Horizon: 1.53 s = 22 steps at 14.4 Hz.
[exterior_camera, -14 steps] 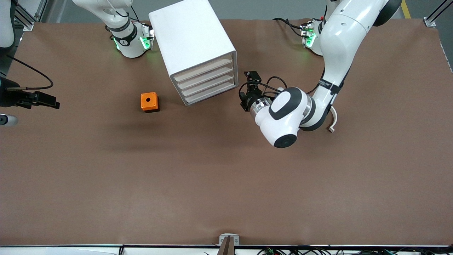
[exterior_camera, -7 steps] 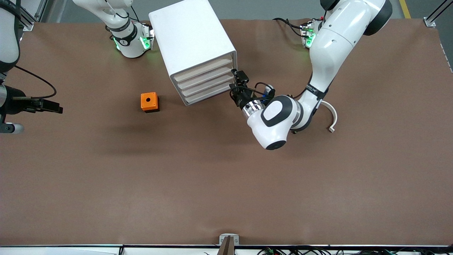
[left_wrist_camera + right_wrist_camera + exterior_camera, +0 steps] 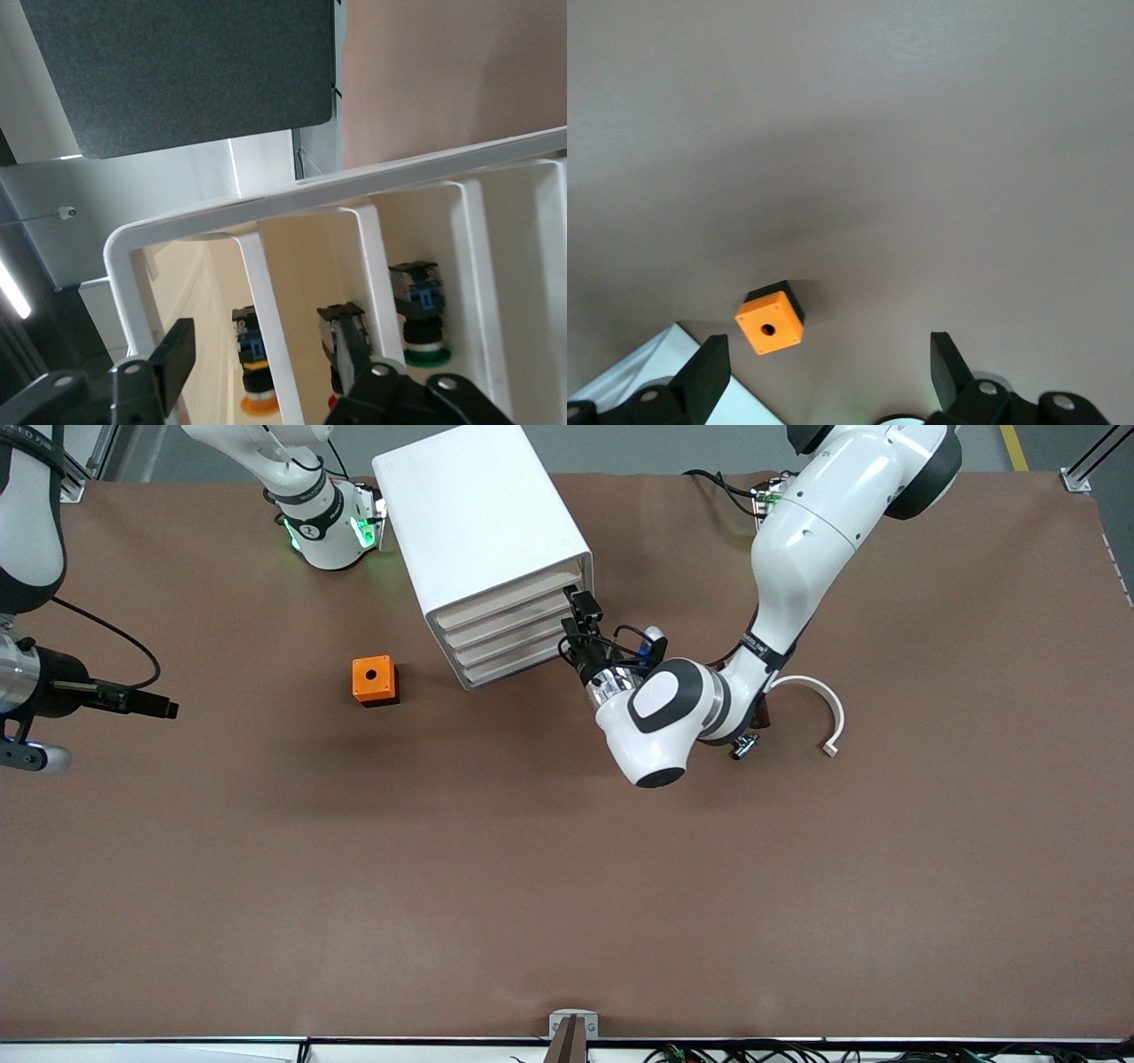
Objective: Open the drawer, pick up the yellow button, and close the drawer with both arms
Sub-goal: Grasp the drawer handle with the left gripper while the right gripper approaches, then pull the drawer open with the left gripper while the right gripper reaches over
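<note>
White plastic fronts, four alike, face the left arm's end of the table, and the left gripper point(image 3: 578, 631) sits right at that end of the cabinet point(image 3: 483, 522) — level with the upper fronts, its fingers apart with a thin white front wall between them in the left wrist view. That wrist view looks through the open gaps between the fronts: small push buttons stand inside, among them the button point(image 3: 254, 376) with its orange-yellow cap and dark body, close to the gripper's own fingertips. The drawer point(image 3: 509, 598) runs long across the cabinet's face and looks shut or nearly so; whether the fingers have the top front or the one below cannot be told. The likely next move is a pull straight out along the drawer's slide, away from the cabinet toward the left arm's side.

Brown matting covers the table point(image 3: 567, 886). The right gripper point(image 3: 164, 708) moves with fingers wide over the mat at the right arm's end, with the orange box point(image 3: 374, 680) lying between it and the cabinet — a white curved piece point(image 3: 827, 693) lies beside the left arm's elbow.
</note>
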Motion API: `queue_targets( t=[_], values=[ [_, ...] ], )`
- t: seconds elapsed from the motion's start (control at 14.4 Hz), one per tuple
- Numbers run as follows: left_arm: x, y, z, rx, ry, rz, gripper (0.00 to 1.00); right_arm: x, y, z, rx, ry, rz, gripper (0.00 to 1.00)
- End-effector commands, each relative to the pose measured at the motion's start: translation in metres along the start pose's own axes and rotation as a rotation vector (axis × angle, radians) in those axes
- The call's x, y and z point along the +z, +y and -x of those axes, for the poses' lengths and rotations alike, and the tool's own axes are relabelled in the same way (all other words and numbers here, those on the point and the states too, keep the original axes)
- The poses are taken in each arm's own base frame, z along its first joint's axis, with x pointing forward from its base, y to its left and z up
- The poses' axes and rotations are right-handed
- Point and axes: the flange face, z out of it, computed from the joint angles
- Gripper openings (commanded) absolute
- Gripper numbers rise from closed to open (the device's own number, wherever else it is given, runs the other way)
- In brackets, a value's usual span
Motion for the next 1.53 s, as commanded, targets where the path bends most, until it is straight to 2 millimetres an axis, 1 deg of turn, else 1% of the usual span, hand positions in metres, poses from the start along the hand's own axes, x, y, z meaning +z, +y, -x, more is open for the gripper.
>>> queue_targets(
  t=[0.0, 0.14, 0.21, 0.35, 0.49, 0.56, 0.62, 0.76, 0.9, 0.97, 1.11, 1.18, 1.32, 1.39, 1.46],
  values=[
    [0.027, -0.001, 0.01, -0.022, 0.035, -0.034, 0.72, -0.004, -0.012, 0.006, 0.076, -0.013, -0.024, 1.0],
    [0.044, 0.0, 0.013, -0.026, 0.059, -0.04, 0.71, -0.002, -0.021, 0.01, 0.079, -0.026, -0.022, 1.0],
    [0.051, 0.0, 0.016, -0.024, 0.071, -0.042, 0.66, -0.001, -0.028, 0.012, 0.072, -0.035, -0.023, 1.0],
    [0.06, 0.002, 0.018, -0.024, 0.084, -0.047, 0.54, 0.0, -0.038, 0.015, 0.129, -0.043, -0.034, 1.0],
    [0.066, 0.001, 0.02, -0.022, 0.091, -0.046, 0.4, 0.001, -0.058, 0.02, 0.139, -0.041, -0.025, 1.0],
    [0.066, 0.001, 0.021, -0.019, 0.091, -0.044, 0.32, 0.002, -0.063, 0.021, 0.141, -0.038, -0.024, 1.0],
    [0.065, 0.002, 0.02, -0.021, 0.091, -0.043, 0.25, 0.001, -0.072, 0.024, 0.147, -0.035, -0.023, 1.0],
    [0.061, 0.003, 0.02, -0.024, 0.07, -0.049, 0.18, 0.0, -0.087, 0.03, 0.2, -0.029, -0.018, 1.0],
    [0.057, 0.007, 0.019, -0.028, 0.059, -0.043, 0.11, 0.002, -0.122, 0.043, 0.25, -0.013, -0.01, 1.0],
    [0.056, 0.007, 0.019, -0.031, 0.054, -0.037, 0.08, 0.004, -0.135, 0.047, 0.304, -0.005, -0.008, 1.0],
    [0.054, 0.008, 0.018, -0.031, 0.05, -0.036, 0.03, 0.013, -0.173, 0.062, 0.379, 0.013, -0.005, 1.0],
    [0.052, 0.008, 0.018, -0.033, 0.047, -0.035, 0.03, 0.019, -0.19, 0.067, 0.432, 0.025, -0.008, 1.0],
    [0.042, 0.009, 0.015, -0.033, 0.031, -0.033, 0.03, 0.032, -0.23, 0.086, 0.487, 0.048, -0.014, 1.0],
    [0.039, 0.01, 0.013, -0.035, 0.025, -0.032, 0.03, 0.035, -0.245, 0.093, 0.52, 0.061, -0.02, 1.0],
    [0.034, 0.01, 0.011, -0.035, 0.017, -0.032, 0.03, 0.038, -0.255, 0.099, 0.534, 0.063, -0.017, 1.0]
  ],
)
